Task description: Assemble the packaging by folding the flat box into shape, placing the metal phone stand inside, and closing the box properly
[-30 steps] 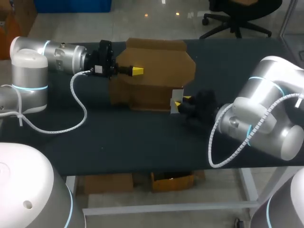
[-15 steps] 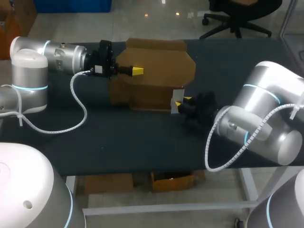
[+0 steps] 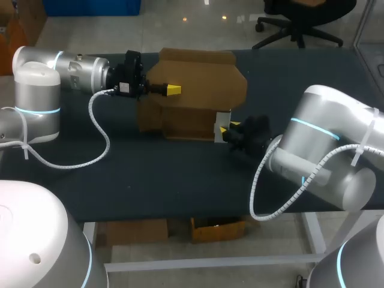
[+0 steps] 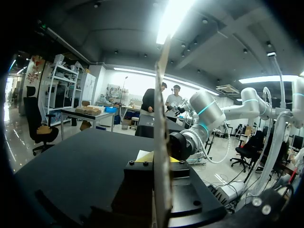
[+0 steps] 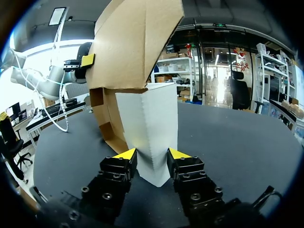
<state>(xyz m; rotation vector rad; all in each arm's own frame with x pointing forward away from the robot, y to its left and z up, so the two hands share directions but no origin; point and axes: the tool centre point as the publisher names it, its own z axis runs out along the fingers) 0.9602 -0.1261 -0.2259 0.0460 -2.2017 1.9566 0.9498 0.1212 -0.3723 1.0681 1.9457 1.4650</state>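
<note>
On the table (image 3: 150,174) toward 12 o'clock, the box (image 3: 198,90) stands half-folded, left jaws clamped on its 9 o'clock edge, right jaws pinching a white panel (image 5: 152,128) at 4 o'clock. Phone stand unseen; loading, closing apparently remain.

Black-topped table (image 3: 150,180), white frame.

Head view evenly lit, small glints on the floor (image 3: 225,17) at upper middle, the dark surface (image 3: 150,174) soaking up light. Left wrist: ceiling strip (image 4: 172,19) flares hard. Right wrist: white glare beyond the box (image 5: 137,42).
</note>
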